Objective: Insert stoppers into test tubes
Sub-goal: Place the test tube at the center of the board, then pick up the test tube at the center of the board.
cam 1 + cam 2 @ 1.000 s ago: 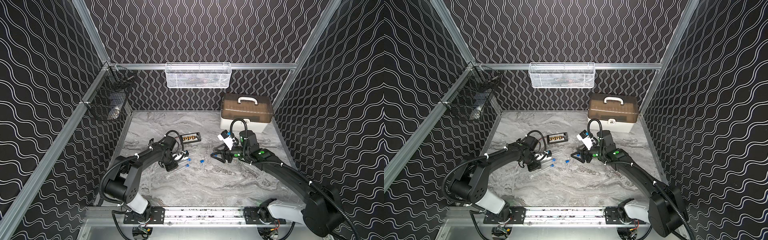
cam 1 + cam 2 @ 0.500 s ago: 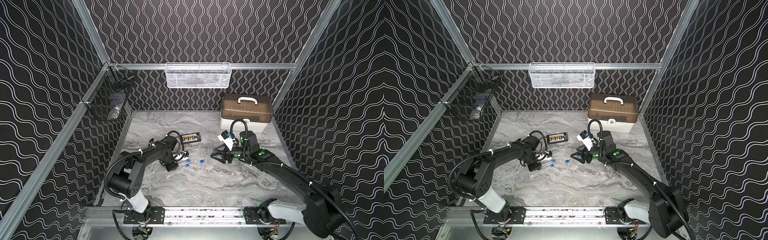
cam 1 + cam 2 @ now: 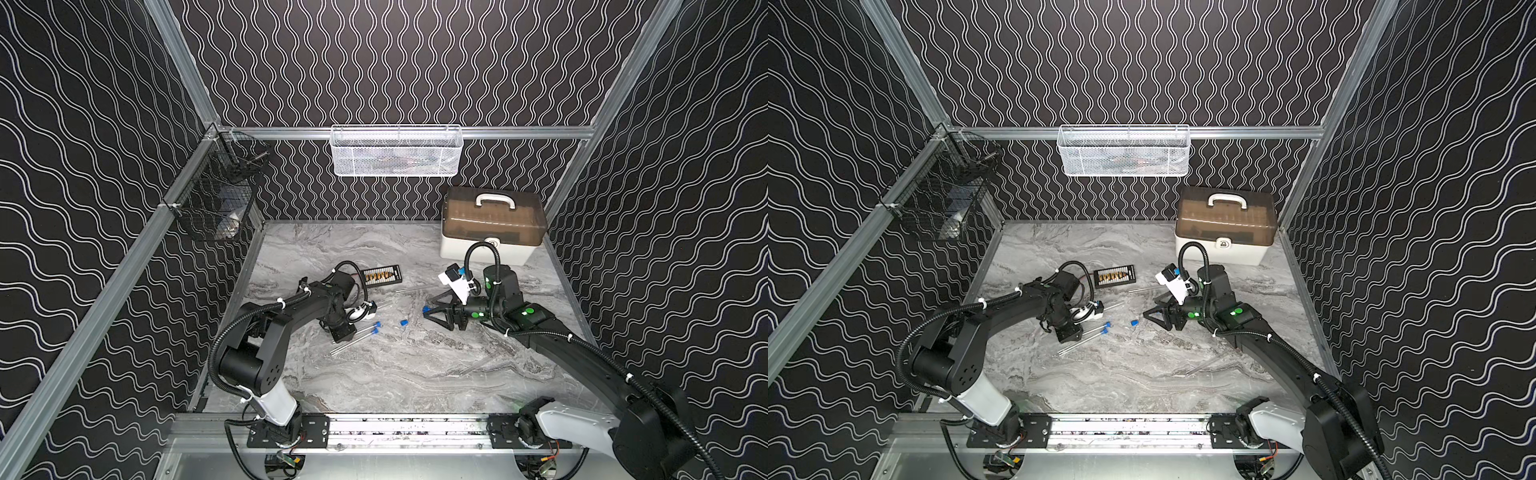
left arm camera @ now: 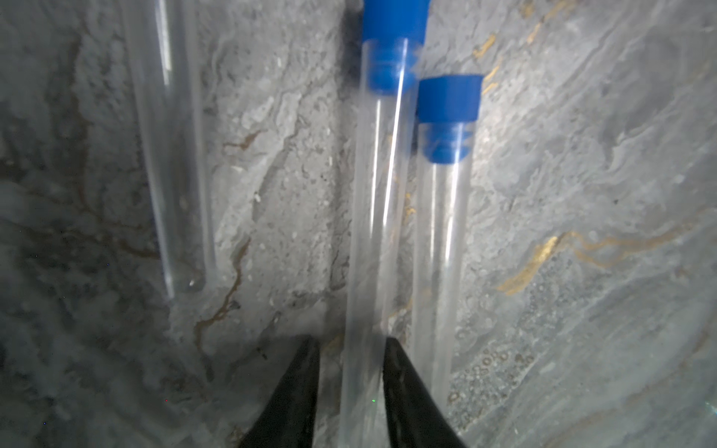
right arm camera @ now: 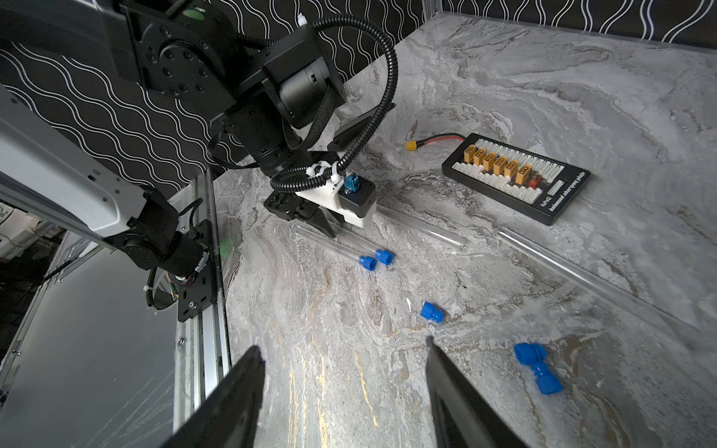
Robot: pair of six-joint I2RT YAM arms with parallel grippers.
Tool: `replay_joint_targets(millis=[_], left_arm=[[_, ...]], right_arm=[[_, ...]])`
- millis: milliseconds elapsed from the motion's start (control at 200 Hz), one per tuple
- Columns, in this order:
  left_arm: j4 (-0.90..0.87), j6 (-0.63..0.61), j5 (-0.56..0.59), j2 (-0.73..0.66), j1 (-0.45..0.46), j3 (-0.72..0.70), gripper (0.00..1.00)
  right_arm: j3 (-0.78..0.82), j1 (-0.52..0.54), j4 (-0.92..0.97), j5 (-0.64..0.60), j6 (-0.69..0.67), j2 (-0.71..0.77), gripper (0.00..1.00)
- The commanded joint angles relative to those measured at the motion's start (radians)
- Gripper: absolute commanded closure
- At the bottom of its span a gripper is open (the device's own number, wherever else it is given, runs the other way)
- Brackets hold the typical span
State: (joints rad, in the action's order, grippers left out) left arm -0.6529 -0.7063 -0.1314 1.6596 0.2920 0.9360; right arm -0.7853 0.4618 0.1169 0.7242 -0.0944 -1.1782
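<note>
Left gripper (image 4: 351, 343): jaws slightly parted, straddling a stoppered test tube (image 4: 372, 232), gap on one side.
Second stoppered tube (image 4: 438, 252): alongside, just outside the jaws.
Right gripper (image 5: 341, 344): wide open, empty; loose stopper (image 5: 431, 312) just beyond its tips.

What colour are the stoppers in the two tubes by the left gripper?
Bright blue. The stoppers show best in the left wrist view, seated in clear tubes.
</note>
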Motion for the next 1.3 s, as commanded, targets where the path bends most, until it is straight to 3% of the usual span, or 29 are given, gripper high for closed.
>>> replay_joint_targets(millis=[0, 170, 435, 676, 796, 961, 1296], left_arm=[[-0.003, 0.007, 0.028, -0.019, -0.007, -0.006, 0.64], [0.015, 0.01, 0.029, -0.089, -0.014, -0.025, 0.6], [0.003, 0.005, 0.045, -0.308, -0.022, -0.063, 0.57], [0.103, 0.178, 0.034, -0.48, -0.028, -0.026, 0.59], [0.216, 0.293, 0.072, -0.529, -0.03, -0.024, 0.59], [0.331, 0.421, 0.111, -0.515, -0.029, -0.005, 0.58], [0.319, 0.508, -0.141, -0.368, -0.015, 0.03, 0.58]], right_arm=[[0.001, 0.0, 0.02, 0.004, -0.019, 0.015, 0.35], [0.003, -0.001, 0.057, 0.0, -0.037, 0.036, 0.35], [0.013, 0.0, 0.08, -0.07, -0.024, 0.063, 0.34], [-0.064, -0.001, 0.224, -0.268, -0.072, 0.0, 0.34], [-0.054, -0.001, 0.192, -0.334, -0.037, 0.005, 0.34], [-0.025, -0.001, 0.179, -0.405, 0.027, 0.033, 0.34], [0.012, -0.038, 0.237, -0.704, 0.252, 0.098, 0.34]])
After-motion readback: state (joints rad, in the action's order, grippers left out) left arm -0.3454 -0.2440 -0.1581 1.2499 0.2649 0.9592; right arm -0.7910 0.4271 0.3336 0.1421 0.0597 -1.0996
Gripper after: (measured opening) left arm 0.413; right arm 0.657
